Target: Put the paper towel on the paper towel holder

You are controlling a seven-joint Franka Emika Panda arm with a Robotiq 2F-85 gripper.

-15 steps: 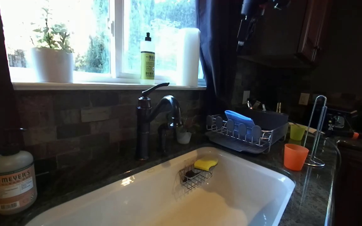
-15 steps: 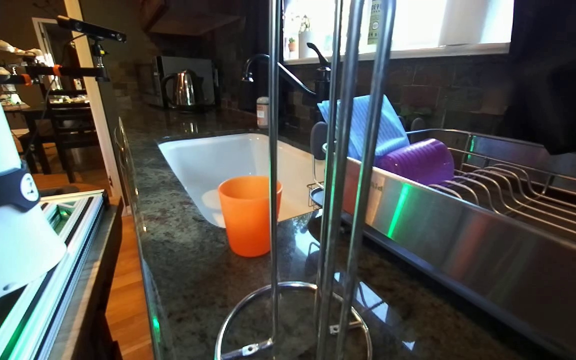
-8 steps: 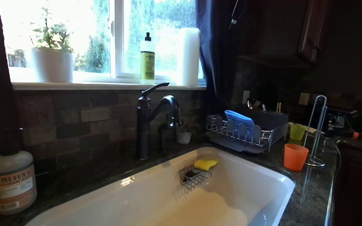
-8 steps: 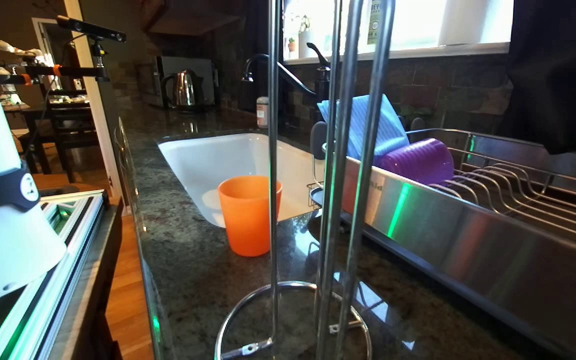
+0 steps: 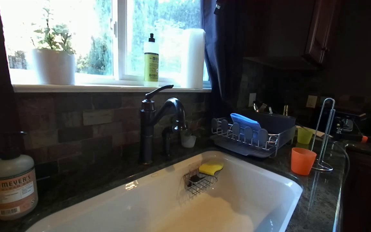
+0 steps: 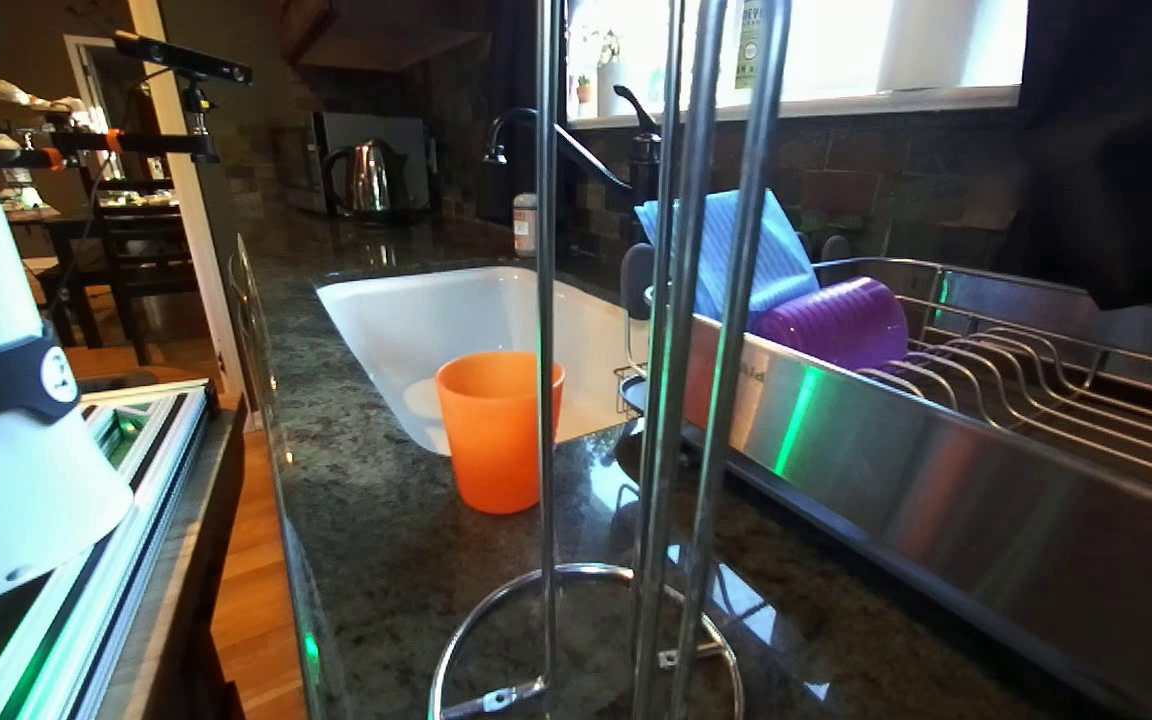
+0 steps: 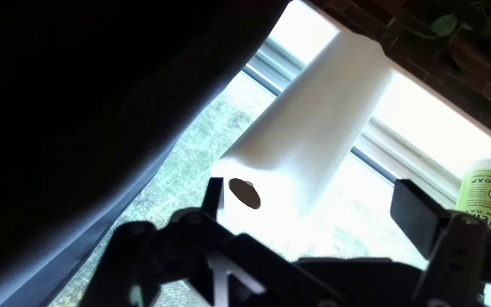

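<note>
The paper towel is a thick white roll (image 5: 194, 59) standing upright on the window sill. Part of it shows in an exterior view (image 6: 921, 50). In the wrist view the roll (image 7: 318, 111) runs diagonally, with the brown core hole at its near end. My gripper (image 7: 313, 200) is open and empty, its fingers wide apart over the roll's near end; the roll lies towards the left finger. Only a small tip of my gripper (image 5: 217, 7) shows at the top edge, before the curtain. The silvery paper towel holder (image 5: 327, 135) stands bare on the counter; its rods (image 6: 548, 300) are close up.
The green bottle (image 5: 151, 64) stands beside the roll, also in the wrist view (image 7: 486, 192). A dark curtain (image 5: 221, 61) hangs at the roll's other side. The faucet (image 5: 147, 129), sink (image 5: 134, 193) and dish rack (image 5: 262, 138) lie below. An orange cup (image 5: 302, 161) stands by the holder.
At the top of an exterior view, the gripper has moved left towards the roll and upward, mostly out of the picture. The roll, holder and cup have not moved.
</note>
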